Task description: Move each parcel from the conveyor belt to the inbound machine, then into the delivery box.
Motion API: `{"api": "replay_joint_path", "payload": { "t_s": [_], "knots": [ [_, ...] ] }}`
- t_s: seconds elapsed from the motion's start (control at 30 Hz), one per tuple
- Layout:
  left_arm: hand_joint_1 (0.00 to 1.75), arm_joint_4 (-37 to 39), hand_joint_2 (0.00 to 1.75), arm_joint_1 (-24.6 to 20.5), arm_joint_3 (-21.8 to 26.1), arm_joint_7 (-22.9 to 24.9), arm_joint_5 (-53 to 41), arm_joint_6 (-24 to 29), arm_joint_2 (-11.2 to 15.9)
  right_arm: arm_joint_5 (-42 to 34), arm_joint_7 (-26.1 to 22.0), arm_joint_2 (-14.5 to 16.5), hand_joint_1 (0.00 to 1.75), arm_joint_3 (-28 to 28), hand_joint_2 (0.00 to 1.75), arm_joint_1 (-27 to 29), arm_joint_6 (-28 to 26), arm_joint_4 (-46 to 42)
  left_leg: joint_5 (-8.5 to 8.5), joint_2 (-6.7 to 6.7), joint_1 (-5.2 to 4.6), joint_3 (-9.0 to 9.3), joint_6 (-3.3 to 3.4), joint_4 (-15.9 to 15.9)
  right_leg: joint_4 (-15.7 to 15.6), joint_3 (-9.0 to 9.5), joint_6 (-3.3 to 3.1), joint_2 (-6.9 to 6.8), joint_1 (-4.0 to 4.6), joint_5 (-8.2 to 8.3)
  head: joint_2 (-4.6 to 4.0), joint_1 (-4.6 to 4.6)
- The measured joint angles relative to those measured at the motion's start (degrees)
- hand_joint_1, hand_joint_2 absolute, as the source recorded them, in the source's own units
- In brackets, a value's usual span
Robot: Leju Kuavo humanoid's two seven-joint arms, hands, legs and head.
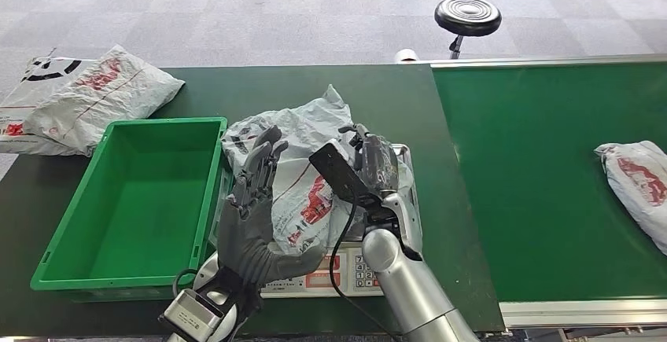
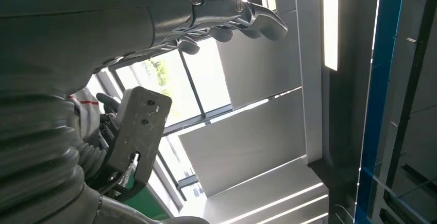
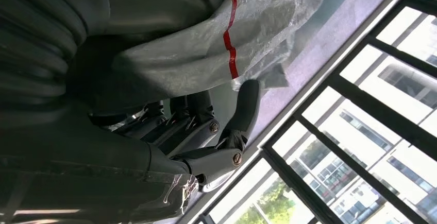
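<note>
A: From the head view, what is the parcel (image 1: 303,173) made of?

B: Thin grey-white plastic film, crumpled and creased, with red print. It lies on the inbound machine (image 1: 334,271), a flat scale with a keypad at its near edge, just beside the green delivery box (image 1: 79,267). Its long axis runs from near-left to far-right, one corner peaking up at the far end.

A: And the hands?

B: The left hand (image 1: 256,216) stands upright against the parcel's left side, palm toward it, fingers straight and a little apart, gripping nothing. The right hand (image 1: 370,169) is at the parcel's right side, fingers curled against the film; whether it truly grips I cannot tell.

A: Anything else on the surfaces?

B: A second parcel (image 1: 637,181) of the same film on the smooth green conveyor belt (image 1: 543,161), two more bags (image 1: 86,94) at far left, and a round black stool (image 1: 467,16) on the carpet.

A: Left wrist view?

B: Smooth grey fingers (image 2: 257,20) extended with nothing in them.

A: Right wrist view?

B: Dark fingers (image 3: 247,105) bent beneath wrinkled film with a red stripe, one tip touching its edge
</note>
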Motion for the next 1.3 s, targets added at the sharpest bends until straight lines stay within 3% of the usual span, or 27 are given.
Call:
{"api": "replay_joint_path", "payload": {
  "t_s": [0.17, 0.27, 0.47, 0.63, 0.73, 0.87, 0.97, 1.07, 1.3],
  "knots": [
    [0.0, -0.01, 1.75, 0.12, 0.0, 0.0, 0.0, 0.0, 0.27, -3.37, -2.2, -0.27, 0.0, -0.01, 0.0, -0.23, 1.24, 1.17, 0.0, 0.02, 0.0, 0.01, 0.0, 0.0, 0.0, -0.01, 0.0, 0.02, 0.01, 0.0, 0.0, 0.0],
    [0.0, -0.07, 1.75, 0.3, 0.0, 0.0, 0.0, -0.01, 0.47, -10.83, -6.24, -0.6, 0.0, -0.16, 0.0, 0.36, 6.17, -0.03, 0.0, 0.02, 0.0, 0.02, -0.01, 0.0, 0.0, -0.03, 0.0, 0.02, 0.02, 0.0, 0.0, 0.0],
    [0.0, 0.04, 1.75, 0.52, 0.0, 0.03, 1.04, -1.84, 0.61, -38.45, -22.77, -2.83, 0.0, -0.55, 0.0, 3.89, 30.98, -10.04, -0.02, 0.02, 0.0, -0.02, -0.01, 0.0, -0.01, -0.08, -0.01, 0.03, 0.01, -0.01, 0.0, 0.0],
    [0.0, 1.26, 1.75, 0.4, 0.36, 0.05, 1.44, -1.39, 0.31, -51.38, -28.67, -5.76, 0.0, -0.95, 0.0, 7.65, 43.59, -21.55, -0.06, 0.01, -0.03, -0.03, 0.03, 0.01, -0.04, -0.07, 0.01, 0.01, -0.05, -0.01, 0.0, 0.01],
    [0.0, 3.92, 1.75, 0.19, 2.38, 0.41, 0.02, 2.54, -1.01, -55.84, -29.42, -6.75, 0.0, -1.47, 0.0, 9.72, 48.03, -30.7, -0.07, 0.05, -0.05, 0.0, 0.04, 0.02, -0.04, -0.06, 0.01, 0.05, -0.06, 0.0, 0.0, 0.01],
    [0.0, 9.07, 1.75, -0.99, 7.29, 5.01, -11.14, 11.67, -2.9, -53.05, -29.41, -7.02, 0.0, -2.84, 1.75, 12.48, 44.81, -41.72, -0.07, 0.05, -0.06, 0.02, 0.04, 0.02, -0.05, -0.05, 0.01, 0.05, -0.04, 0.0, 0.0, 0.01],
    [0.0, 14.43, 1.75, -3.78, 9.96, 14.62, -28.37, 16.09, -3.19, -48.43, -29.4, -7.09, 0.0, -3.19, 1.75, 13.91, 37.47, -48.5, -0.05, 0.05, -0.05, 0.04, 0.03, 0.02, -0.04, -0.03, 0.01, 0.04, -0.02, 0.0, 0.0, 0.01],
    [0.0, 21.46, 1.75, -8.37, 11.89, 22.71, -40.13, 14.3, -3.25, -45.96, -29.4, -7.43, 0.0, -2.89, 1.75, 14.79, 31.27, -53.25, -0.01, 0.05, -0.05, 0.05, 0.01, 0.01, -0.02, 0.0, 0.01, 0.04, -0.02, 0.03, 0.0, 0.01],
    [0.0, 30.82, 1.75, -13.83, 13.79, 25.46, -44.04, 12.87, -3.77, -44.88, -29.33, -8.25, 0.0, -2.23, 1.75, 15.76, 28.71, -57.81, 0.0, 0.18, -0.05, 0.06, 0.0, 0.02, -0.01, -0.03, -0.02, 0.14, -0.05, 0.11, 0.0, 0.0]
  ]
}}
